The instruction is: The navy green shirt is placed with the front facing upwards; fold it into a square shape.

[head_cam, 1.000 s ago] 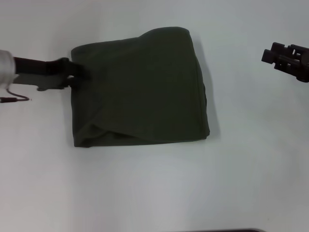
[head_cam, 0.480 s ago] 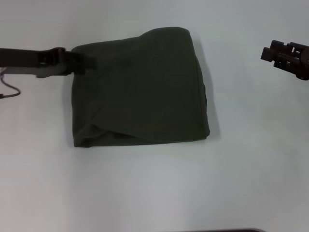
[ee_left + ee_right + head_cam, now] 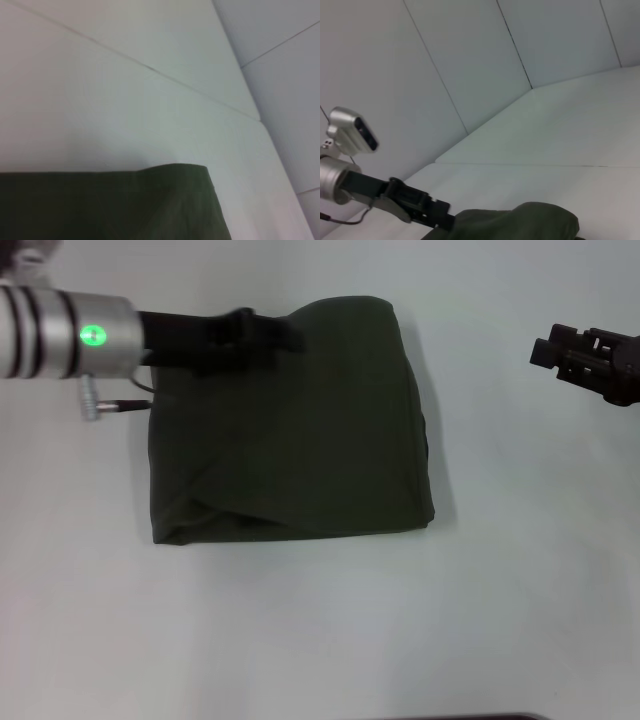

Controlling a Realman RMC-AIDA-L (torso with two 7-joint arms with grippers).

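1. The navy green shirt (image 3: 290,425) lies folded into a roughly square bundle on the white table (image 3: 320,640), a little left of the middle of the head view. A diagonal fold line crosses its near left corner, and its far right corner bulges up in a rounded hump.
2. The left gripper (image 3: 270,335) reaches in from the left over the far edge of the shirt, its dark fingers above the cloth near the far left part of the bundle. Whether it is clenched or released cannot be told, nor whether it touches the fabric.
3. Behind it, the left arm's silver wrist (image 3: 70,335) shows a lit green lamp, and a thin cable hangs under it.
4. The left wrist view shows only the shirt's far edge (image 3: 110,205) against the table.
5. The right gripper (image 3: 545,350) hovers well to the right of the shirt, apart from it; its state cannot be told.
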